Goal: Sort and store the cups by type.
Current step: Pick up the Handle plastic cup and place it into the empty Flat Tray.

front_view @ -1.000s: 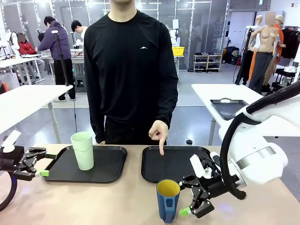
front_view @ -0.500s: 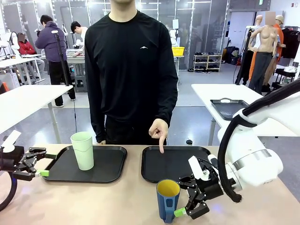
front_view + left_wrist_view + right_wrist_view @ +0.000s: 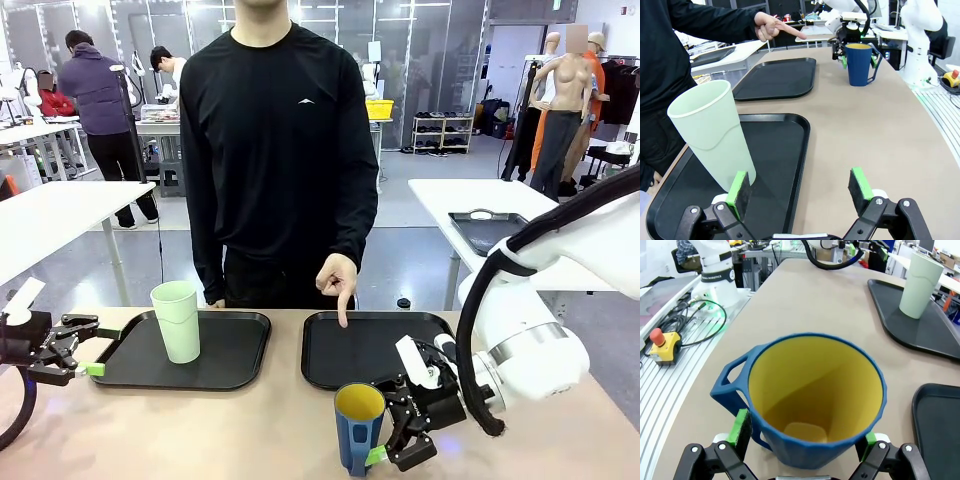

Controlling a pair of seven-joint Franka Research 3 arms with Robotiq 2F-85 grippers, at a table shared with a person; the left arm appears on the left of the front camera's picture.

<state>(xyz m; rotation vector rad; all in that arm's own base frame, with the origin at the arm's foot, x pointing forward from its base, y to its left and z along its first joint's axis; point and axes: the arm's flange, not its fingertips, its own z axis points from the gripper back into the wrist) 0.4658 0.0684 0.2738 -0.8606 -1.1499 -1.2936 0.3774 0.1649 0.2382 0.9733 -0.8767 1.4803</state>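
Note:
A dark blue mug (image 3: 357, 430) with a yellow inside stands on the table near the front edge. My right gripper (image 3: 381, 424) is open, and the mug (image 3: 810, 405) sits between its green pads (image 3: 742, 427) with the handle toward the front. A pale mint-green tumbler (image 3: 176, 320) stands upright on the left black tray (image 3: 240, 360). My left gripper (image 3: 94, 347) hovers open at that tray's left end. In the left wrist view the tumbler (image 3: 714, 134) is just beyond the open left gripper (image 3: 799, 186), and the mug (image 3: 858, 64) is far off.
A person stands at the far side, and a hand (image 3: 339, 283) points a finger down at the right black tray (image 3: 350, 355). The same hand (image 3: 772, 26) shows above that tray (image 3: 777, 80). An emergency-stop box (image 3: 662, 345) and cables lie off the table's edge.
My right gripper has slid left toward the blue mug until its open jaws stand either side of it. The left arm, the tumbler and the pointing hand have not moved.

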